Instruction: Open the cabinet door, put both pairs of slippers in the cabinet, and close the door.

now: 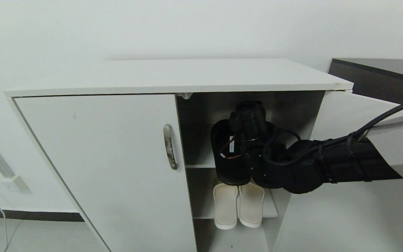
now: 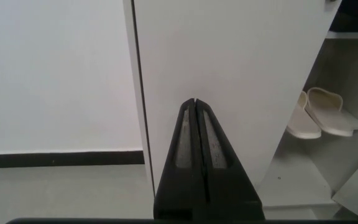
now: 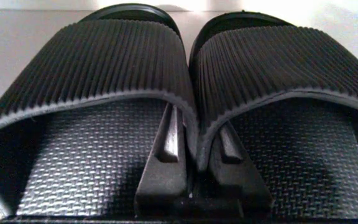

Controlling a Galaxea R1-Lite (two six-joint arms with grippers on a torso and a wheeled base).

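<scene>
Right claw (image 3: 197, 142) grips black slippers (image 1: 224, 171) by their inner edges inside cabinet (image 1: 173, 75), 12 o'clock of white slippers (image 1: 238, 206) on the lower shelf (image 1: 271, 210); best lower them level onto upper shelf (image 1: 198, 166), well in, before letting go; left claw (image 2: 194, 111) closed, empty.

1. Before me the white cabinet (image 1: 173, 75) fills the middle of the frame, its left door (image 1: 110, 164) shut and its right half open.
2. Inside I see an upper shelf (image 1: 198, 166) at centre and a lower shelf (image 1: 270, 210) beneath it.
3. The white slippers (image 1: 238, 206) lie side by side on the lower shelf (near ends past its front edge).
</scene>
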